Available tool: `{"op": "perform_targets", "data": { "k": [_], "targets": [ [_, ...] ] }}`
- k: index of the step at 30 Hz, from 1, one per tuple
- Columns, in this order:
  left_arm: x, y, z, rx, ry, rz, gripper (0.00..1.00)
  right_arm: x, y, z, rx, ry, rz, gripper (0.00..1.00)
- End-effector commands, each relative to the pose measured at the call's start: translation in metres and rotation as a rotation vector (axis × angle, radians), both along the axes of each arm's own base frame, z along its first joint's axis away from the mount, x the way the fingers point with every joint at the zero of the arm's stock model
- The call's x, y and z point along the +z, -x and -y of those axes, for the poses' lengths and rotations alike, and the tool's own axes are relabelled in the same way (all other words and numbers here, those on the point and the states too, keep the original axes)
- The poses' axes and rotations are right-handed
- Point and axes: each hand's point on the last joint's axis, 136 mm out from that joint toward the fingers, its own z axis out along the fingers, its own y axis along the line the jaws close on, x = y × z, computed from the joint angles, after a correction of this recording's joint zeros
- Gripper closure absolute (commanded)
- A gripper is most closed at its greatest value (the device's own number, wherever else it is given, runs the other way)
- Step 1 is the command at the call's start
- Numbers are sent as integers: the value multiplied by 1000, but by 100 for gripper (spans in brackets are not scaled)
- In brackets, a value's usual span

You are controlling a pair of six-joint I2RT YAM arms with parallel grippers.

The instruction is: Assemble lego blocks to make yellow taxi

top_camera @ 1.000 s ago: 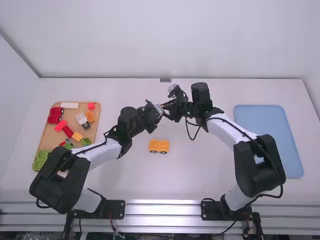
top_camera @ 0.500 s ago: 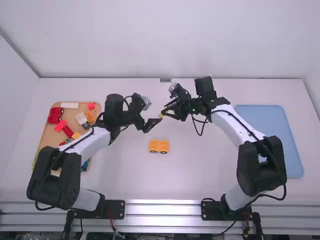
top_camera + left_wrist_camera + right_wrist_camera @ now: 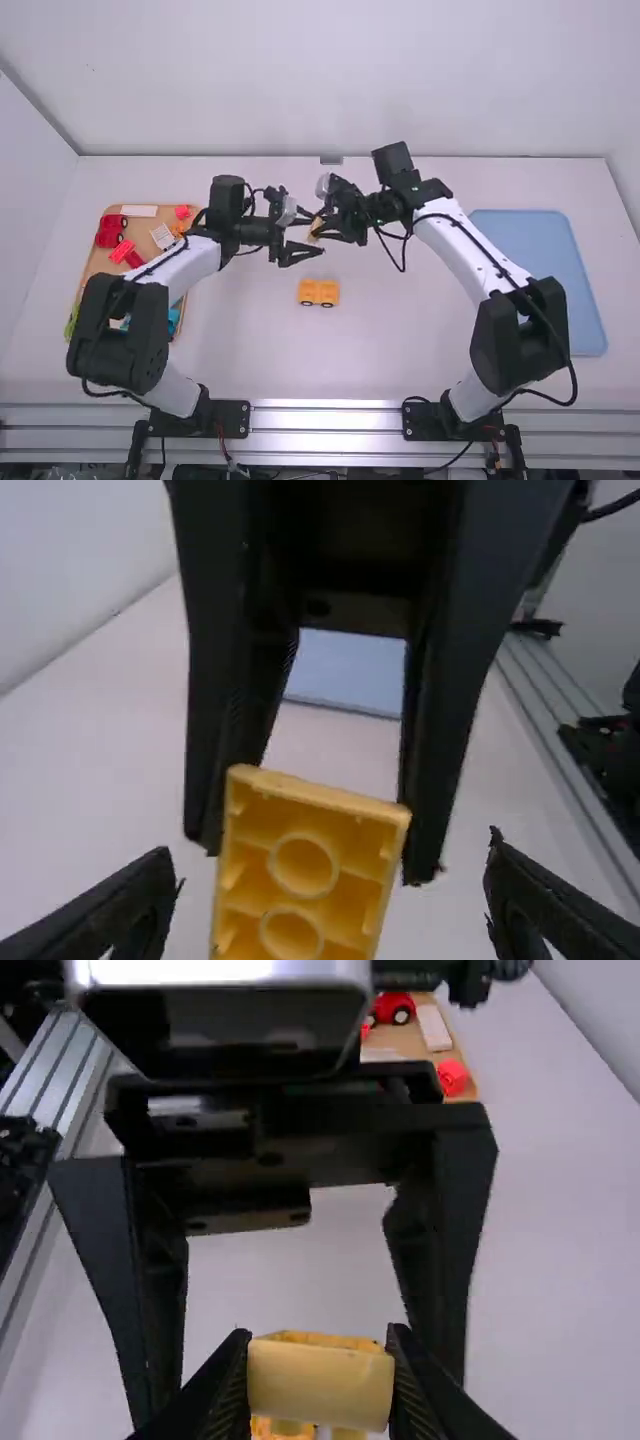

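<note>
Yellow block point(image 3: 305, 905) clenched in right gripper point(image 3: 320, 1360), hollow underside facing left gripper point(image 3: 332, 875)! Left jaws gape, one either side, untouching; block's long axis crosses their closing line, promising side pinch. Yellow wheeled base point(image 3: 319, 292) waits on table point(image 3: 400, 350), nearer arm bases.

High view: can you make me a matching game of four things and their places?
1. Yellow block
2. Blue tray
3. Wheeled yellow piece
4. Red toy car

A. Near the middle of the table
B. On the wooden board
C. In the right pincer
D. At the table's right side

Pairs: 1-C; 2-D; 3-A; 4-B
</note>
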Motion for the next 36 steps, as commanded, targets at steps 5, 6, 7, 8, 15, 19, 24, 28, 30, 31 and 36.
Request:
{"op": "perform_targets", "data": {
  "k": [5,6,7,8,15,19,24,28,30,31,36],
  "targets": [
    [8,8,2,-53,31,30,35,18,-1,-1,17,-24,53,85],
    [8,7,2,-52,31,30,38,18,-1,-1,17,-25,54,85],
    [8,7,2,-51,31,29,39,18,-1,-1,17,-24,55,85],
    [8,7,1,-49,30,29,41,18,-1,-1,17,-24,56,85],
    [8,4,-3,-36,30,30,49,17,-6,5,-2,-19,58,85],
    [2,-1,-4,0,2,24,53,18,-6,4,3,-26,60,85],
    [-2,3,-4,-21,-5,60,58,18,-6,4,-1,-20,60,85],
    [-4,5,-4,-20,-11,45,62,17,-6,4,-2,-20,61,85],
    [-4,4,-4,-20,-11,46,64,18,-6,4,-1,-20,62,85],
    [-4,4,-4,-20,-11,48,66,18,-6,4,-1,-20,62,84],
    [2,7,-3,-43,11,68,82,18,-4,1,8,-21,62,81]
  ]
}}
